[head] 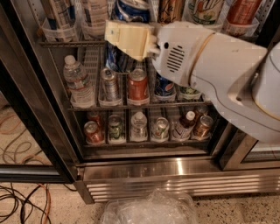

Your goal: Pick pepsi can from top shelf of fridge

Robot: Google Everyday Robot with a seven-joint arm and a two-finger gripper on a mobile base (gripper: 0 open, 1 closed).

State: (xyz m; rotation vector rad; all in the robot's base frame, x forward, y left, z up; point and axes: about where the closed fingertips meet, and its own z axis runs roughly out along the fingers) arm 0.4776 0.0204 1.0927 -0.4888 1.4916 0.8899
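The fridge (pixel 175 169) stands open, with wire racks of drinks. The top shelf (pixel 65 43) carries clear plastic cup fronts. The pepsi can (pixel 131 9), tall and dark blue, is held upright at that shelf's front edge. Its lower end (pixel 114 59) hangs in front of the rack. My gripper (pixel 126 36) reaches in from the right. Its cream finger (pixel 131 39) covers the can's middle, and it is shut on the can. My white arm (pixel 218 74) hides the right part of the shelves.
The middle rack holds a water bottle (pixel 78 83), a silver can (pixel 109 83), a red can (pixel 138 85) and a short blue Pepsi can (pixel 165 88). The lower rack holds several cans and bottles. A clear plastic bag (pixel 148 210) and cables (pixel 22 201) lie on the floor.
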